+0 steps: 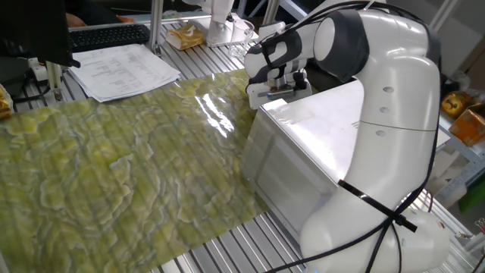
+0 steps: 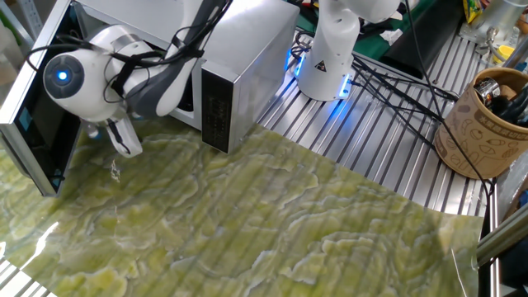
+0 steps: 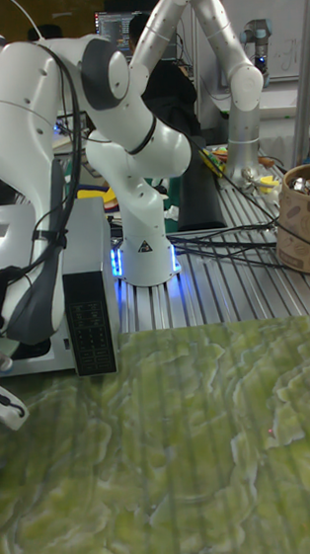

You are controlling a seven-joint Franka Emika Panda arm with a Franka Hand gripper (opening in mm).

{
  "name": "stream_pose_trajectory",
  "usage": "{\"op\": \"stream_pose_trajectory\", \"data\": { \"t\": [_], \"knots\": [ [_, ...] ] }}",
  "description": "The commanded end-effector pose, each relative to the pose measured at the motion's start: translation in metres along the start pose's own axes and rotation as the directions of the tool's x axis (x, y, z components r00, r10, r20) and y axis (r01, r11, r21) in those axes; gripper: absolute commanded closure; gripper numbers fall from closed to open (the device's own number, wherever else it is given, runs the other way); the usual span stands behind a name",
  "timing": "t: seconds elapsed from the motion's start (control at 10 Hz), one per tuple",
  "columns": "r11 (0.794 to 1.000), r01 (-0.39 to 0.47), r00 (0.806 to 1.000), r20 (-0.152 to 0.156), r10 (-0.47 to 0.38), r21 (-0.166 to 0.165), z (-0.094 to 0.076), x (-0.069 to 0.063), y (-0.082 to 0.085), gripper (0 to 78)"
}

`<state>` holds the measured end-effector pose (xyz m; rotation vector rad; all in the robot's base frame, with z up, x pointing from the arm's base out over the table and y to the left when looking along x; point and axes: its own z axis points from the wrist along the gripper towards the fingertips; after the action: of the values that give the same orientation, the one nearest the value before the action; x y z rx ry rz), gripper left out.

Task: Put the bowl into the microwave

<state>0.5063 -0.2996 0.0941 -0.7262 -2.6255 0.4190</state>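
The silver-grey microwave (image 2: 247, 58) stands at the table's back left with its dark door (image 2: 37, 124) swung open; I also see the microwave (image 1: 318, 144) from its top side and the microwave (image 3: 85, 263) front-on. My gripper (image 2: 115, 139) hangs at the open mouth, low over the mat. No bowl shows beside the white fingers. The gripper (image 1: 274, 89) sits at the microwave's front edge, and the gripper (image 3: 2, 403) shows at the far left.
A green marbled mat (image 2: 247, 223) covers the table. The arm's base (image 2: 330, 49) with cables stands to the right of the microwave. A brown cup of tools (image 2: 483, 124) is at the far right. Papers (image 1: 125, 68) and a keyboard (image 1: 110, 34) lie beyond the mat.
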Motion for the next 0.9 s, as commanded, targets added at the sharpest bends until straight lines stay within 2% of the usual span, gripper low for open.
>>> {"op": "stream_pose_trajectory", "data": {
  "t": [0.1, 0.3, 0.5, 0.7, 0.9],
  "knots": [
    [0.991, -0.136, 0.989, -0.056, 0.137, 0.016, -0.003, 0.002, -0.019, 0.1],
    [0.978, -0.207, 0.977, -0.048, 0.208, 0.024, 0.000, 0.010, -0.023, 0.1],
    [0.977, -0.213, 0.976, -0.049, 0.214, 0.023, 0.008, 0.016, -0.026, 0.1],
    [0.975, -0.221, 0.974, -0.049, 0.222, 0.026, 0.013, 0.018, -0.031, 0.1],
    [0.975, -0.220, 0.974, -0.050, 0.222, 0.031, 0.019, 0.014, -0.037, 0.1]
  ]
}}
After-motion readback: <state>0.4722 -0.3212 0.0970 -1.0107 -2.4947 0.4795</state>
